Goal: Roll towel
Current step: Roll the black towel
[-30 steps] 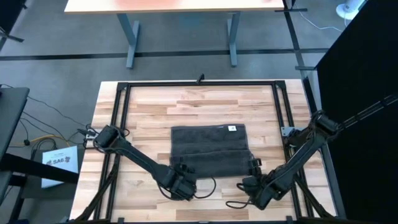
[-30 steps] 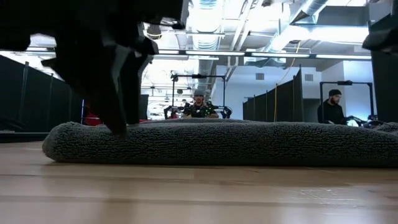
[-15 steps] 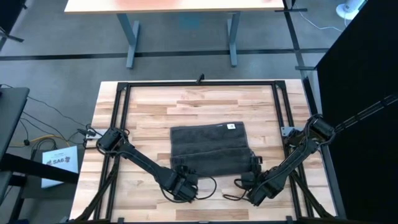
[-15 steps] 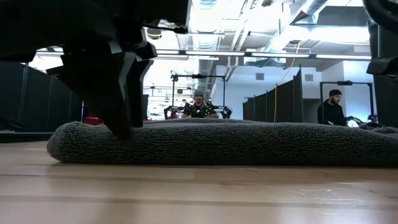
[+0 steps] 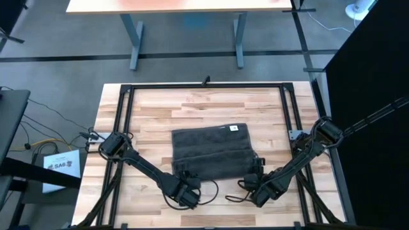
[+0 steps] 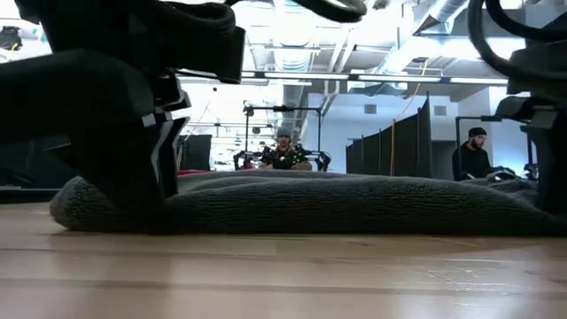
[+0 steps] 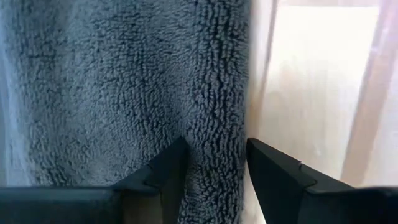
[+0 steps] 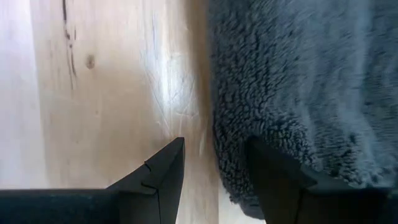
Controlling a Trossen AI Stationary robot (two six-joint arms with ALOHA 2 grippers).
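The dark grey terry towel (image 5: 213, 152) lies flat on the wooden table, its white tag (image 5: 234, 128) near the far edge and its near edge thick and rounded (image 6: 337, 208). My left gripper (image 5: 181, 175) is open at the towel's near left corner, pointing down. The towel's near edge lies between its fingers (image 7: 214, 149). My right gripper (image 5: 255, 174) is open at the near right corner and straddles the same edge (image 8: 214, 146). In the low view the left gripper (image 6: 133, 177) stands on the towel's left end, and the right gripper (image 6: 540, 133) shows at the picture's right. My left gripper comes from above, pointing down, its fingers across the towel's near edge (image 7: 221, 168). One finger (image 7: 168, 165) sits in the pile on top of the towel. The other (image 7: 267, 168) stands just outside the edge over the wood. The towel lies on the table. My right gripper comes from above, its fingers across the towel's near edge (image 8: 227, 143). One finger (image 8: 273, 171) presses into the pile at the edge. The other (image 8: 165, 168) stands over bare wood beside it. The towel lies on the table.
A black metal frame (image 5: 121, 128) runs around the tabletop. Loose cables (image 5: 214, 190) lie near the grippers by the near edge. Bare wood (image 5: 147, 115) shows left, right and far of the towel. People (image 6: 283, 149) (image 6: 474, 151) are in the room beyond.
Both grippers have gone down, the right one also a little toward the far edge, onto the towel's near corners. The towel has slid slightly toward the table's far and left edges, and stays flat.
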